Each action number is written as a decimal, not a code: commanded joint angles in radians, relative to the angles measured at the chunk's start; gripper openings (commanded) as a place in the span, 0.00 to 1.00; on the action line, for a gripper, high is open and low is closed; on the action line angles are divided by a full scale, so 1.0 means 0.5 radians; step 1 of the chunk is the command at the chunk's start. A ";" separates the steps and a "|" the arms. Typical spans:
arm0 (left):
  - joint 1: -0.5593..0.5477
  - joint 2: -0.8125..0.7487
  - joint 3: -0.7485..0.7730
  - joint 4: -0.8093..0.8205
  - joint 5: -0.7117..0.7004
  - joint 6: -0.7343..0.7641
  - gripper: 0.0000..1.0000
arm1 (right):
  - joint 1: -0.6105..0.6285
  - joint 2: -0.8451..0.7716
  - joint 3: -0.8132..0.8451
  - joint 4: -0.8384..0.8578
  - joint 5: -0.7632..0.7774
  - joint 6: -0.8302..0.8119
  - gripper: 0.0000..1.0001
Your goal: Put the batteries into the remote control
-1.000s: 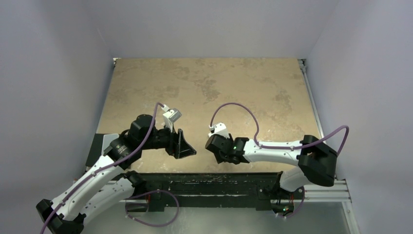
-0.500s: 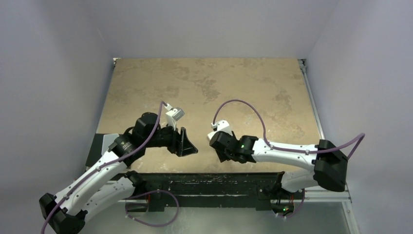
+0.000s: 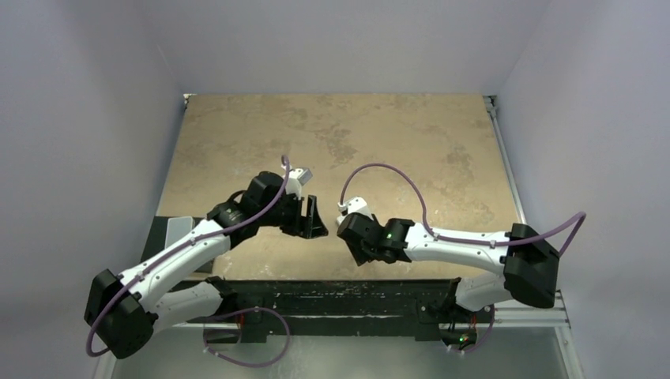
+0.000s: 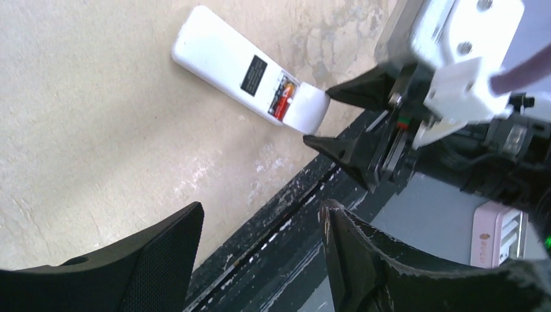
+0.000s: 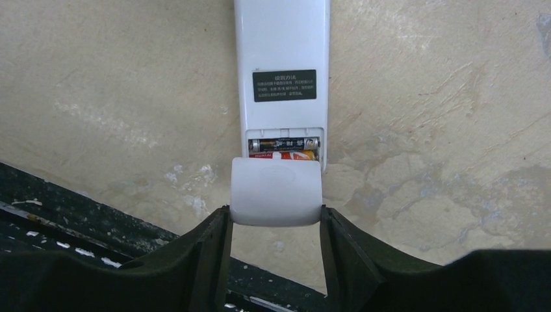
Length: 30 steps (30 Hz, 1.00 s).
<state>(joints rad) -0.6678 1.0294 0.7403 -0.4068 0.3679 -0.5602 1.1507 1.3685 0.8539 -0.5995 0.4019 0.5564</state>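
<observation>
The white remote control (image 5: 282, 45) lies back-up on the tan table, its battery bay open. Two batteries sit side by side in the bay, a dark one (image 5: 284, 143) and a reddish-orange one (image 5: 286, 155). My right gripper (image 5: 275, 214) is shut on the white battery cover (image 5: 276, 192), holding it at the bay's near end and covering part of the orange cell. In the left wrist view, the remote control (image 4: 221, 55), the cover (image 4: 308, 107) and the right gripper (image 4: 317, 117) are ahead. My left gripper (image 4: 260, 207) is open and empty. The top view shows the left gripper (image 3: 316, 221) and the right gripper (image 3: 345, 234) close together, hiding the remote.
The table's black front rail (image 4: 286, 214) runs just under both grippers. A light-grey plate (image 3: 178, 229) lies at the table's left edge beside the left arm. Pale walls enclose the table on three sides.
My left arm has come down and a little to the right, bringing its open gripper close to the right gripper. The right arm has hardly moved and keeps its hold on the cover.
</observation>
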 commanded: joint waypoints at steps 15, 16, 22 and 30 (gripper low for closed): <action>0.027 0.482 0.392 -0.058 -0.102 0.313 0.66 | -0.007 -0.012 0.097 -0.072 0.002 -0.063 0.33; 0.028 0.480 0.398 -0.072 -0.092 0.328 0.66 | -0.007 0.020 0.109 -0.090 -0.006 -0.063 0.33; 0.038 0.407 0.363 -0.129 -0.132 0.401 0.66 | -0.007 0.149 0.185 -0.180 0.034 -0.105 0.33; 0.042 0.373 0.348 -0.121 -0.111 0.399 0.66 | -0.010 0.239 0.239 -0.220 0.076 -0.128 0.33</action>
<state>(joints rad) -0.6544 1.2385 0.9070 -0.4675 0.3065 -0.3958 1.1507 1.4830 0.9306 -0.6903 0.4084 0.5079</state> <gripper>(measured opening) 0.658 0.546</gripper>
